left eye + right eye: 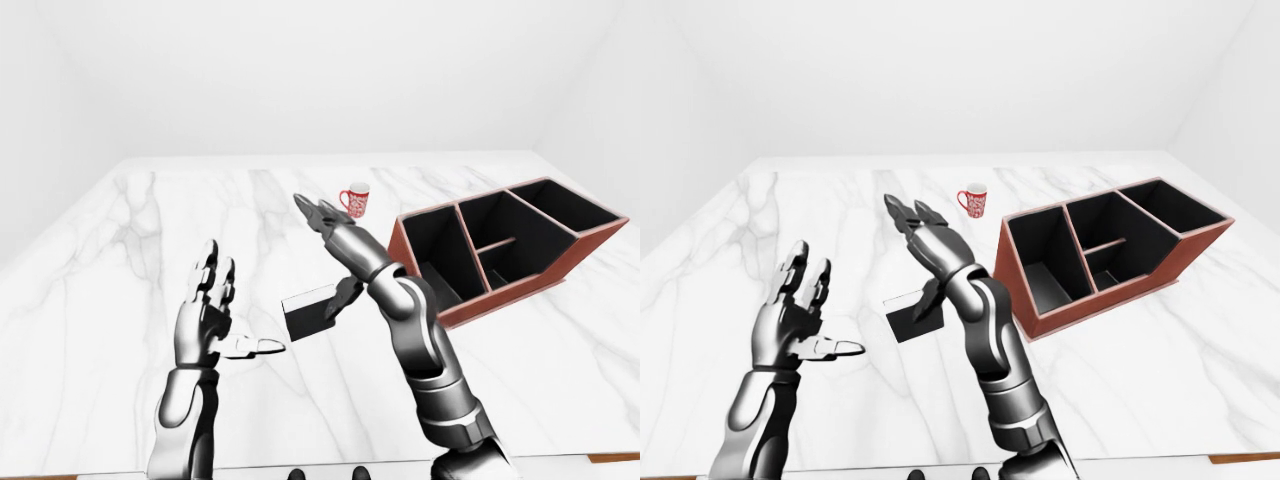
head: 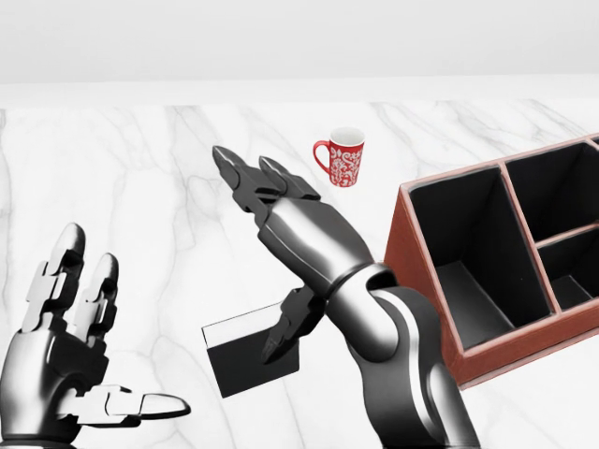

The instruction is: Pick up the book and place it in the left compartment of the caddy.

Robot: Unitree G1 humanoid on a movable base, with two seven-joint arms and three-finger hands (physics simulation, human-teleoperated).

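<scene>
Spreading wide and gripping nothing, the right hand (image 2: pixel 281 234) hangs over the book (image 2: pixel 245 354), its thumb (image 2: pixel 288 329) pointing down at the book's upper right edge; contact cannot be confirmed. The left hand (image 2: pixel 65 360) is likewise open, palm toward the book and apart from it. On the marble table (image 1: pixel 120 260), the book lies at lower centre of the head view, left of the caddy (image 2: pixel 426 281), whose compartments hold nothing, with a red mug (image 2: pixel 342 156) above.

You are facing a broad white marble tabletop with grey veining (image 2: pixel 140 187), set against plain white walls. Near the top centre of your head view, a red ceramic mug with a white pattern (image 2: pixel 343 157) stands upright, handle pointing left.
</scene>
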